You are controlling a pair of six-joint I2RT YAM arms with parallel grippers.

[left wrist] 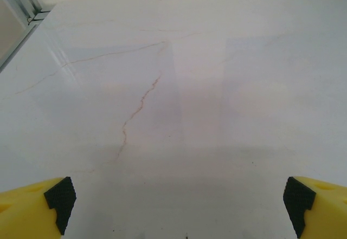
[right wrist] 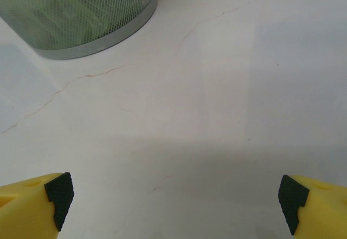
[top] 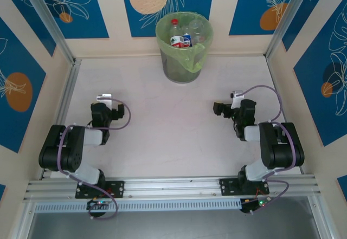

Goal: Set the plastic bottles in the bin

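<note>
The round grey mesh bin with its light-green bag stands at the back centre of the table. Several clear plastic bottles lie inside it; a red cap and red-and-white label show on top. Its lower wall shows at the upper left of the right wrist view. My left gripper is low over the table at the left, open, with nothing between its yellow fingers. My right gripper is at the right, also open and empty, its fingers wide apart, the bin well ahead of it.
The white marbled tabletop is walled by cream panels with blue leaf prints on three sides. Aluminium posts stand at the back corners. A metal rail carrying both arm bases runs along the near edge.
</note>
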